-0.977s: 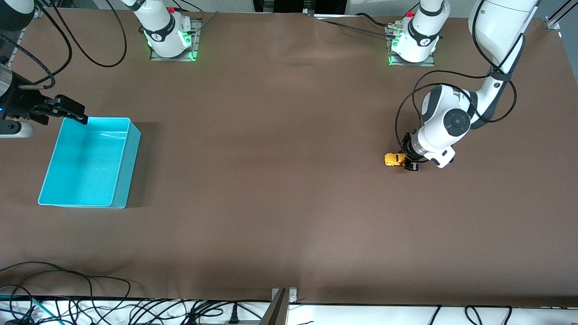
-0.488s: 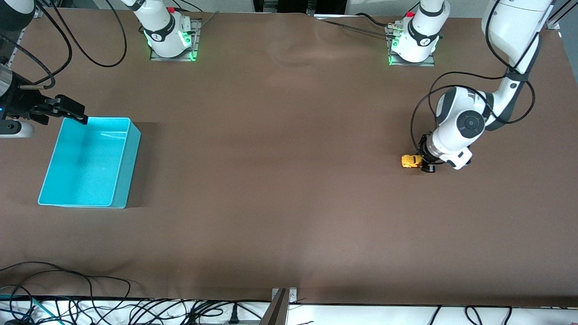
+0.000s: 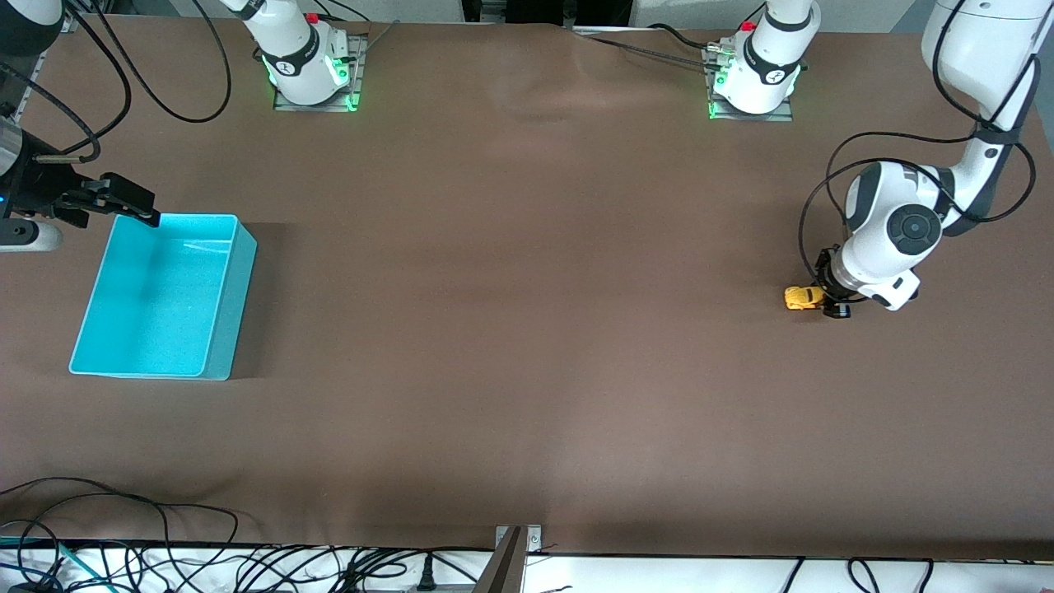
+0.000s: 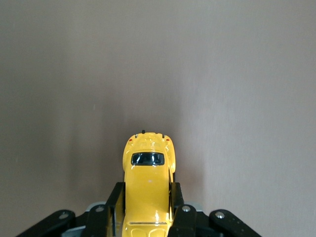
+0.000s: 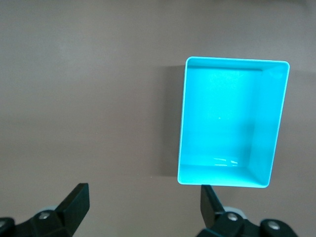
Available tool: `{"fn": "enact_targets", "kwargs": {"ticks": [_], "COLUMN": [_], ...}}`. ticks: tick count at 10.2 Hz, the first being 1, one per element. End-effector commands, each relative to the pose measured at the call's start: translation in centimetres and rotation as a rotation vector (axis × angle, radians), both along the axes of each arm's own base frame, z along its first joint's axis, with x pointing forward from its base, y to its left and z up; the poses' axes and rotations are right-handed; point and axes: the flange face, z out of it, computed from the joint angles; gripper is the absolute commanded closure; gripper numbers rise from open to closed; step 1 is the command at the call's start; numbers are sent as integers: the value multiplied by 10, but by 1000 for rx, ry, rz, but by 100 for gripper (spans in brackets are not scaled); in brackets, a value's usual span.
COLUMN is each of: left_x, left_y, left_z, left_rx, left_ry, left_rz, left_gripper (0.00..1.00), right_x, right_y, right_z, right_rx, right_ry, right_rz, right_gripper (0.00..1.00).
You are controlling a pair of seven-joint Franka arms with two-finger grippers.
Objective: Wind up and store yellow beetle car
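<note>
Yellow beetle car lengthwise along table

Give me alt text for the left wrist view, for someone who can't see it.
A yellow beetle car sits clamped between the left gripper's two black fingers, seen from above with its dark window facing the camera. Bare brown table fills everything else.

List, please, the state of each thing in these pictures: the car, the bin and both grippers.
yellow beetle car: upright on the table, clamped at its sides.
left gripper: shut on the car, low at the table.
turquoise bin: open-topped, nothing inside.
right gripper: open, holding nothing, waiting above the table beside the bin.
</note>
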Motion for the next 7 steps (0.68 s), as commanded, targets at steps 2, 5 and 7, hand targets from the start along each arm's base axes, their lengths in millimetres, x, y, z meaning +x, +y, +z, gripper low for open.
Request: {"fn": "enact_targets", "kwargs": {"ticks": [2,5,7], "left_x": [13,12,12], "left_y": [18,24,26], "left_z": [-49,-49,-49], "left_rx": [-11,-5,-4], "left_ry": [1,2,2], "left_rz": [-17,-16,-16], "left_gripper": [100,100,100], "right_x": [-4,-4,-4], "right_y": [0,0,0], "right_z": [6,6,6], "right_rx": [17,17,17], "right_ry": [-10,-10,-10], "right_rz": [-13,-13,-13], "right_gripper": [0,0,0]}}
